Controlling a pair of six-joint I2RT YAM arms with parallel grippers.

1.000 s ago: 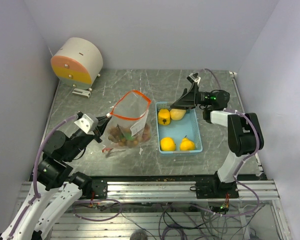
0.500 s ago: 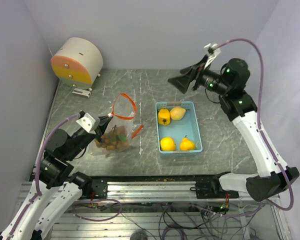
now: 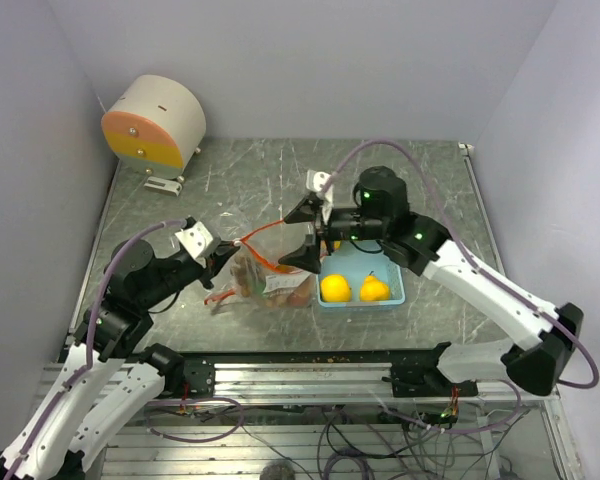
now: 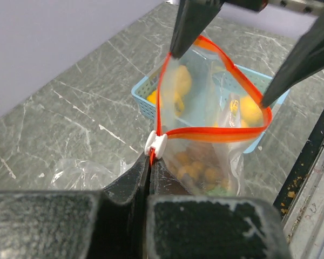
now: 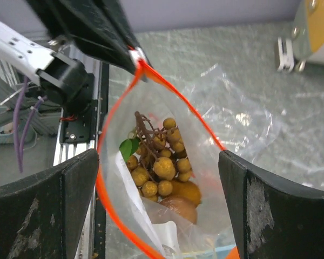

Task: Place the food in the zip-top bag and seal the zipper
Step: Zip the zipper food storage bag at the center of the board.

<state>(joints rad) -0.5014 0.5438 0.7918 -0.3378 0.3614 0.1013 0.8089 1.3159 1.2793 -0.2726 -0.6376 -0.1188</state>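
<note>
**Bag mouth open between two grippers, yellow fruits lying in the tray**

At the back left of the grey marbled table (image 3: pixel 230 170) stands a cream drum-shaped device with an orange-and-yellow face (image 3: pixel 155 122), well apart from everything else. Nearer the front, the left gripper (image 3: pixel 230 252) has its fingers pressed together on one corner of the clear plastic zip-top bag with an orange zipper strip (image 3: pixel 272 275). It pinches the strip just beside the small white slider (image 4: pixel 155 145). The bag's mouth gapes in a triangle. Inside lie a cluster of small brown balls (image 5: pixel 159 162) with a green leaf (image 5: pixel 128 147) on its stem, and below them brown lumps (image 5: pixel 179 205).

Over the bag's right side hangs the right gripper (image 3: pixel 302 236), its fingers spread wide. Their tips stand at the other two corners of the orange rim, but whether they touch it cannot be told.

Just beside the bag on the right sits the light blue plastic mesh tray (image 3: pixel 390 270). Two round yellow fruits (image 3: pixel 335 288) lie at its near end, and a little more yellow shows under the right arm.
</note>
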